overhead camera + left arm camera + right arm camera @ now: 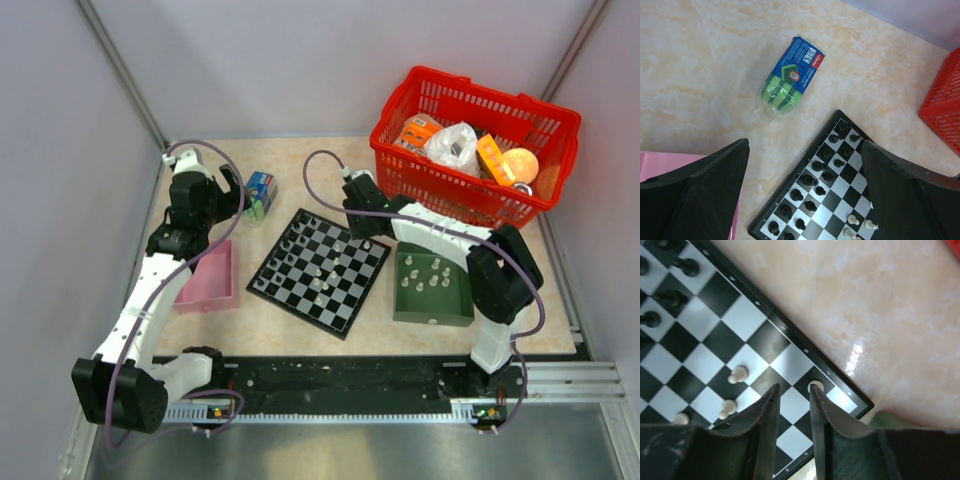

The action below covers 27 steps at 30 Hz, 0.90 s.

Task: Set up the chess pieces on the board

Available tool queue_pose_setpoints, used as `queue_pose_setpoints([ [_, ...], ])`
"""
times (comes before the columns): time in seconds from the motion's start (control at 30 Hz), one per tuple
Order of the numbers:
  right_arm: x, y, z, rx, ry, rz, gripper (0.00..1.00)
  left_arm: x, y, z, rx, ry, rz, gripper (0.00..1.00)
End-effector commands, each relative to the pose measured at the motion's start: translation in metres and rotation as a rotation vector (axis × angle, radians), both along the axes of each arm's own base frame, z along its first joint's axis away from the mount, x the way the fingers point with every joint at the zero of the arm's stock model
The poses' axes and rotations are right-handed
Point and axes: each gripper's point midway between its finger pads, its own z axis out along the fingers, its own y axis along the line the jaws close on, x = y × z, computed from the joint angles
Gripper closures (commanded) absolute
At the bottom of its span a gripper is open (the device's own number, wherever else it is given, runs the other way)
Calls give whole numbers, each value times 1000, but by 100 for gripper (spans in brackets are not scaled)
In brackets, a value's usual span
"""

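The board (320, 270) lies turned like a diamond in the middle of the bench (300, 330). Dark chess pieces (810, 185) stand in two rows along its 10 o'clock edge. A few pale pieces (320, 275) are scattered over the middle squares.

More pale pieces (432, 275) stand in the green tray (432, 310), just beside the board at 3 o'clock. The pink tray (212, 285) sits at 9 o'clock, near the board but apart from it. A blue and green sponge packet (790, 75) lies on the bench at 11 o'clock, off the board's far corner. The red basket (470, 190), filled with packets, stands at 1 o'clock.

The right hand (793, 390) hangs low over the board's 2 o'clock corner. Its fingers (765, 420) are narrowly parted and grasp nothing. One pale piece (815, 386) stands on a square near the border, right at the tip of one finger. Three other pale pieces (737, 374) stand toward 9 o'clock of it in the wrist view. The right arm (440, 235) runs between the basket and the green tray, crossing the tray's far edge.

The left hand (805, 146) is released, its fingers (700, 195) spread wide. It hovers above the bench between the pink tray and the sponge packet, with the board's dark rows showing between the fingers. Its purple cable (200, 148) loops over the arm.
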Motion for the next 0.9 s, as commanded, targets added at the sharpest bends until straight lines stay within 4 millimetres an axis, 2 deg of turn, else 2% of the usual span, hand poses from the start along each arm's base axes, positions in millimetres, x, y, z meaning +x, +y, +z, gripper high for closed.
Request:
queue_pose_setpoints([
  [0.0,4,37,48,113,-82,89,69,7,1,19,-14,-70,8,1],
  [0.23,-5,69,34,146,-42,123,64,3,9,25,-17,-91,53,1],
  [0.33,-4,76,26,149,-23,121,64,1,12,26,-18,-97,67,1],
  [0.6,-4,76,4,123,18,99,64,-4,20,27,-13,-109,102,1],
  [0.87,-7,77,-9,114,49,106,66,-6,21,27,-25,-116,106,1],
])
